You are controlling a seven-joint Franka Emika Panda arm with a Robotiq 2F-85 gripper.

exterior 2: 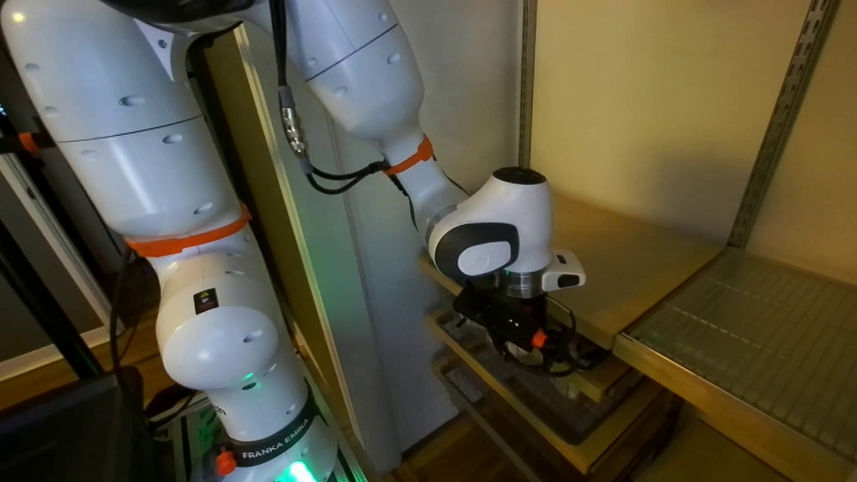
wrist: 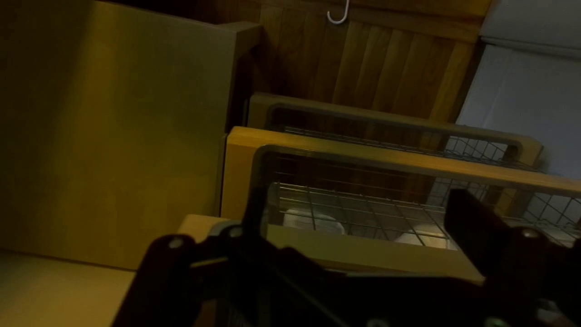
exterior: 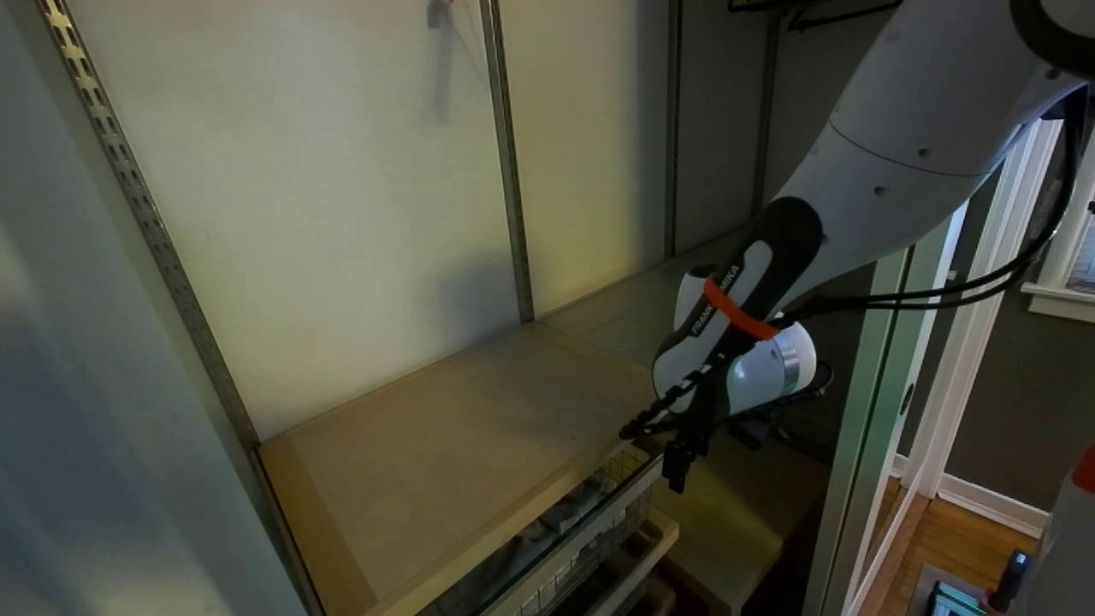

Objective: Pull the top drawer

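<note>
Wall (exterior: 359,214): pale, divided by metal uprights (exterior 2: 784,120); it was shown in both exterior views. Robot arm (exterior 2: 167,167): white, jointed, visible only in part; its outer end was bent down at the front of the counter (exterior: 445,419). Counter: a flat tan slab, set against the wall. Ribbed shelf (exterior 2: 770,348): placed just beside the counter. Top drawer (exterior: 599,518): situated directly beneath the counter, fitted with wire sides; a gap was left between the slab and the drawer's pale front strip (wrist: 363,249). Lower drawers (wrist: 399,160): at least two, stacked below, built of wooden frame and wire mesh. Claw (wrist: 357,204): black, held at the top drawer's front — its jaws were spread apart, and the front strip was seen between them in the wrist view. Whether the strip was touched could not be told. Contents (exterior: 523,544) of the top drawer: grey, blurred. Orange bands (exterior 2: 187,242): wrapped around the arm. White hook (wrist: 337,22): curved, recorded near the top edge of the wrist view.
</note>
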